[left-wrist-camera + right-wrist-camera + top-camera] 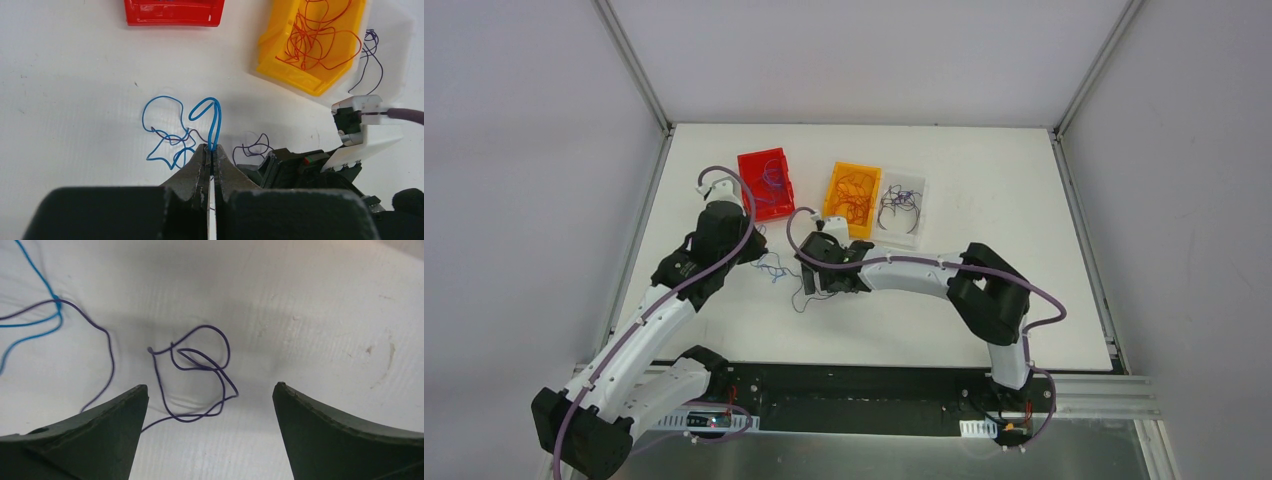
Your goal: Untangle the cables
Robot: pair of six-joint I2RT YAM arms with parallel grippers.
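A blue cable [772, 268] and a thin purple cable [802, 296] lie tangled together on the white table between the two arms. My left gripper [212, 149] is shut on a loop of the blue cable [210, 98], and the rest of that cable lies in coils to its left. My right gripper [210, 386] is open and low over the table. Coils of the purple cable [210, 326] lie between and just ahead of its fingers, untouched. The blue cable [36, 267] crosses the purple one at the far left of that view.
A red bin [765, 182], an orange bin [852, 195] holding orange wires and a clear bin [901, 208] holding purple wires stand behind the tangle. The right arm's gripper body [300, 165] sits close to the right of my left gripper.
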